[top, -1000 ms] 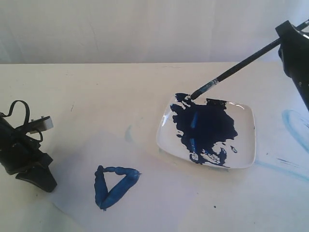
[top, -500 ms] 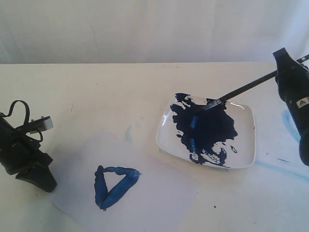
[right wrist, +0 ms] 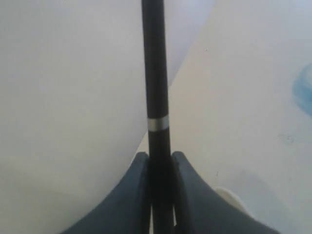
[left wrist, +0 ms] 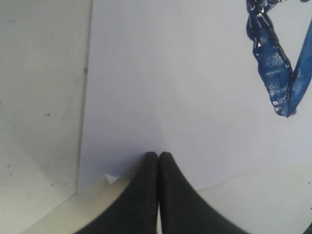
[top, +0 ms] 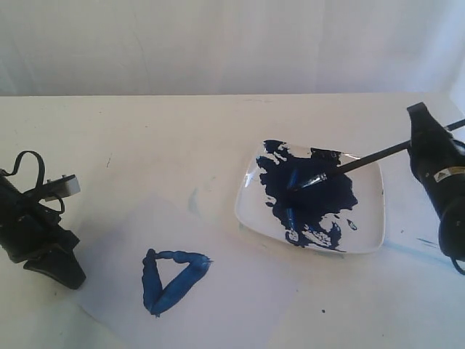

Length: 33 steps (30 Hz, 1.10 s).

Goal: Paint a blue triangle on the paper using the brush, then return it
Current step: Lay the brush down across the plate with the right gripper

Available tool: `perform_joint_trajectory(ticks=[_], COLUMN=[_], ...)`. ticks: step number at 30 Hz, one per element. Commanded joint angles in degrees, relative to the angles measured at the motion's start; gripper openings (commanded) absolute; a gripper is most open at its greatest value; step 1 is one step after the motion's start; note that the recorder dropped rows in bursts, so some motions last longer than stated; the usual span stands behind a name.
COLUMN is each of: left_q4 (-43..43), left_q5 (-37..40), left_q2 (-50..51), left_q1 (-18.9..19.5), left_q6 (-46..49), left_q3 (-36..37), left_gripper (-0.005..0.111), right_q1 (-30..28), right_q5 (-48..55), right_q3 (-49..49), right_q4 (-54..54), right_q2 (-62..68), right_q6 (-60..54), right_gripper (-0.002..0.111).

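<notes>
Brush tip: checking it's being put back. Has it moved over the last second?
Yes. The brush tip dropped from the far rim of the plate onto the paint blotch at its middle.

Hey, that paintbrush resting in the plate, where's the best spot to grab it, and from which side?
Take the brush by its bare black handle, out past the rim of the plate, where the right pincer is shut on it. Come from above, jaws across the shaft: the handle slopes up off the plate, and the bristle end sits in blue paint.
</notes>
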Motion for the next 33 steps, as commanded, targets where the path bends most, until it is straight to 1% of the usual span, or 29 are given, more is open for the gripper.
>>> perform_joint_trajectory(ticks=[1, 11, 13, 17, 19, 33], left_q4=[-0.07, -0.07, -0.07, -0.07, -0.07, -0.18], left_q5=[0.48, 0.73, 0.73, 0.73, 0.73, 0.85], left_q2=[0.11, 0.11, 0.11, 0.11, 0.11, 0.11], left_q1=[0.23, 0.23, 0.23, 0.23, 0.23, 0.23], left_q6=[0.0, 0.0, 0.0, 0.0, 0.0, 0.0], left_q3=[-0.04, -0.04, -0.04, -0.04, -0.04, -0.04], left_gripper=[0.0, 0.0, 0.0, 0.0, 0.0, 0.0], right_q1=[-0.29, -0.29, -0.29, -0.29, -0.29, -0.29], right_q5=[-0.57, -0.46, 0.4, 3.61, 3.9, 7.83], right_q3=[0.18, 0.18, 0.18, 0.18, 0.18, 0.18], right_q4=[1.36, 0.86, 0.86, 0.98, 1.08, 1.35], right_q2=[1.58, 3.64, 3.64, 3.77, 3.84, 4.31], right_q6=[0.39, 1.65, 1.62, 0.81, 0.22, -0.24], right_gripper=[0.0, 0.0, 0.003, 0.013, 0.015, 0.015])
